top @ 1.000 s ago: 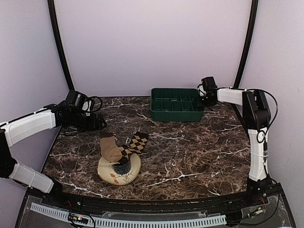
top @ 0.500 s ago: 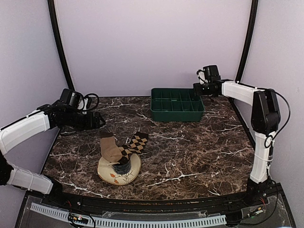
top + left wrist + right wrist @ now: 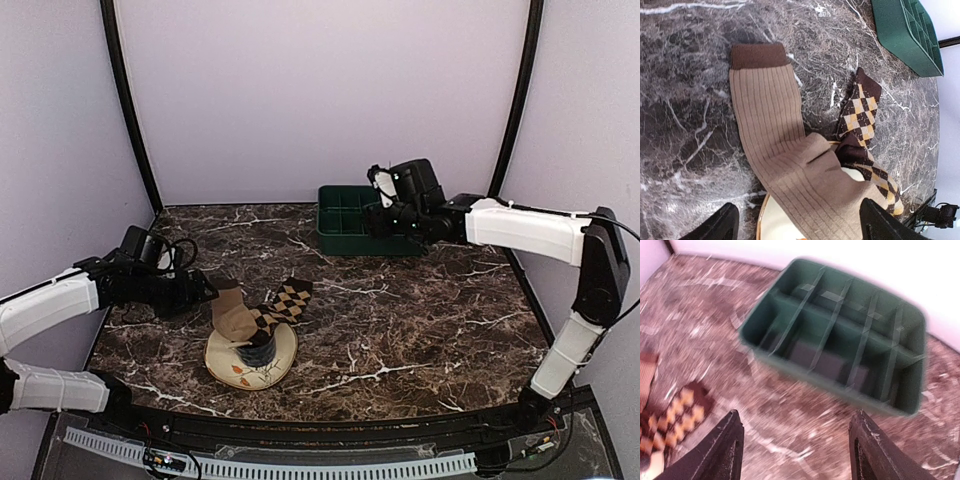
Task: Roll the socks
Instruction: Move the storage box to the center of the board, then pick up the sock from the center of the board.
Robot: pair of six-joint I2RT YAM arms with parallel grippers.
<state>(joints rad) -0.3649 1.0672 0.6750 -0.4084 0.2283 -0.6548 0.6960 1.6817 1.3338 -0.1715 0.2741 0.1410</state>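
Left arm: left gripper [image 3: 799, 210] is released, jaws wide, nothing between them. It sits low at the left of the table [image 3: 420, 320], pointing right, just beside the socks. From overhead I can't tell whether it touches the fabric.

Socks: all in one heap, near-left of the table, not rolled.
- Tan sock [image 3: 770, 145], ribbed, with a darker brown cuff. The cuff end lies flat on the marble on the far-left side of the heap. The rest runs over the cream dish [image 3: 285, 358] and drapes over the dark blue cup [image 3: 258, 352] standing on it.
- Diamond-check sock [image 3: 860, 115] crosses under the tan one at the cup. One end reaches far-right onto the marble, the other hangs toward the near side of the dish. I can't say whether it is one checked sock or two.

Right arm: right gripper [image 3: 796, 413] is also released, fingers apart and holding nothing. It hangs over the near edge of the green divided tray [image 3: 345, 240] at the far side, well apart from the socks. The wrist view is blurred.
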